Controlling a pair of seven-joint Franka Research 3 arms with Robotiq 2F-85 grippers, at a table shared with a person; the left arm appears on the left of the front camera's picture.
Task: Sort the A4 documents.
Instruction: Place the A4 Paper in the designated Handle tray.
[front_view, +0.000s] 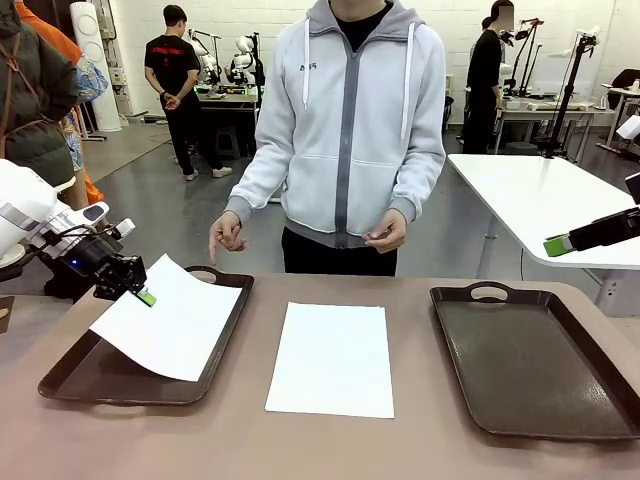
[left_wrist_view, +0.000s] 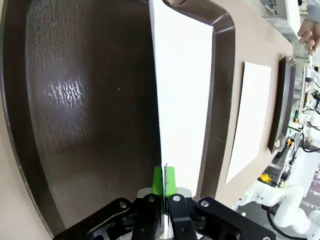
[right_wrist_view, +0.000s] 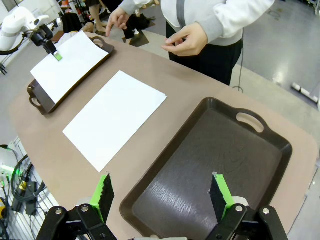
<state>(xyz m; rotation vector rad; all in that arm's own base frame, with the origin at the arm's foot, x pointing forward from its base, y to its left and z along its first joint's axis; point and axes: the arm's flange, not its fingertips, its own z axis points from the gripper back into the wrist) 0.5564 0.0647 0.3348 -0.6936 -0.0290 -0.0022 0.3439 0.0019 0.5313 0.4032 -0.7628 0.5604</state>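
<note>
One sheet (left_wrist_view: 182, 90) clamped edge-on between left end effector (left_wrist_view: 164, 176) pads (left_wrist_view: 170, 181).

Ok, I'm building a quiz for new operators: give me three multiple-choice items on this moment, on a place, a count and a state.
1. Where does the flat sheet lie?
A) in the person's hand
B) on the table between the left tray and the right tray
C) inside the right tray

2. How many dark brown trays stand on the table?
A) two
B) three
C) four

3. How is the left gripper?
A) open above the table
B) shut on a tray handle
C) shut on the raised sheet

Answers: 1 B, bare tabletop shows all round it; 2 A, one at each side; 3 C, its jaws pinch that sheet's edge over the left tray.
</note>
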